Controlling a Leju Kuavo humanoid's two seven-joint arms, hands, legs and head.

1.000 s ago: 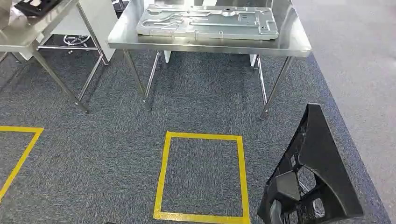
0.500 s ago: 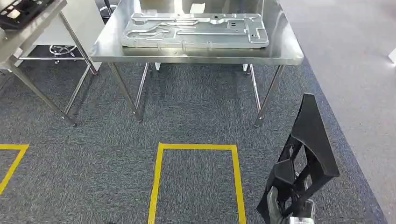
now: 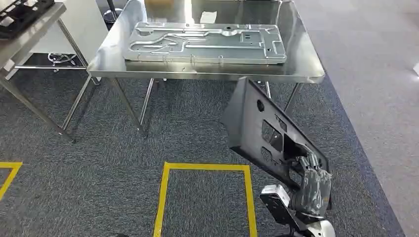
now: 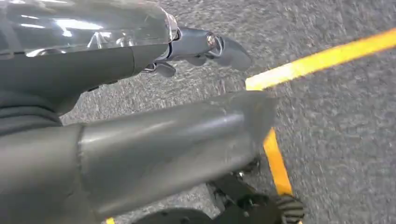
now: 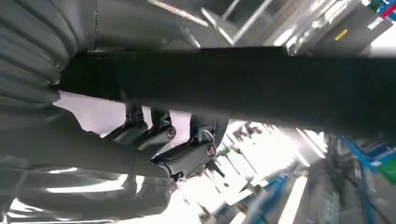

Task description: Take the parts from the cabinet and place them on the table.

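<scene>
A black plastic panel (image 3: 257, 123) with several cut-outs is held low at the right, tilted, its upper end near the front edge of the steel table (image 3: 306, 69). My right hand (image 3: 311, 190) grips the panel's lower end. From the right wrist the panel (image 5: 280, 84) is a dark bar lying across the hand (image 5: 177, 149), whose fingers curl around it. My left hand (image 4: 187, 93) hangs over the carpet with thumb and fingers apart, holding nothing.
A large silver stamped metal plate (image 3: 202, 42) covers much of the steel table's top. A second steel table (image 3: 29, 34) at the left carries black parts (image 3: 20, 12). A yellow tape square (image 3: 163, 197) marks the grey carpet before the table.
The camera has moved closer to the steel table. The black panel has swung from standing edge-on at the right to tilted with its broad face showing, its top nearer the table edge.
</scene>
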